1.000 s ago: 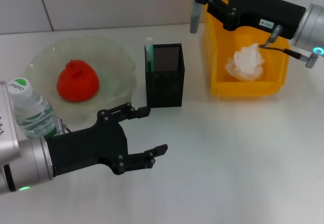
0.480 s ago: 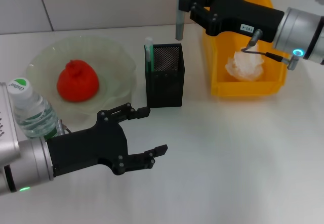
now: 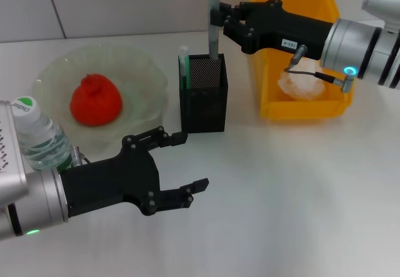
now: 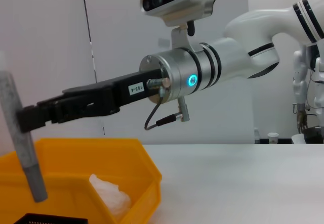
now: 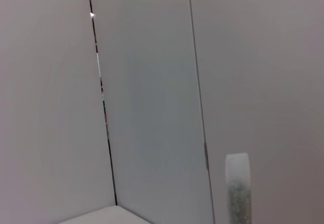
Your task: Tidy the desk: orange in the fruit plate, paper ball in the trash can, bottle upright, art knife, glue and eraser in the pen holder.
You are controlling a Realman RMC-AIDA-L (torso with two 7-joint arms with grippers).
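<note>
My right gripper (image 3: 220, 15) is shut on the grey glue stick (image 3: 214, 20) and holds it upright over the black mesh pen holder (image 3: 204, 92), its lower end at the rim. The left wrist view shows the glue (image 4: 23, 143) clamped above the holder (image 4: 48, 219). The mint-green art knife (image 3: 183, 67) stands in the holder. The orange (image 3: 95, 99) lies in the fruit plate (image 3: 147, 70). The paper ball (image 3: 303, 83) lies in the yellow trash can (image 3: 300, 108). The bottle (image 3: 37, 136) stands upright at the left. My left gripper (image 3: 181, 164) is open and empty over the table. The eraser is out of view.
The white tabletop (image 3: 294, 196) stretches in front of the holder and trash can. A grey wall (image 3: 125, 5) runs behind the desk.
My right gripper has carried the glue stick leftward from over the trash can's corner to above the pen holder. The left arm has not moved.
</note>
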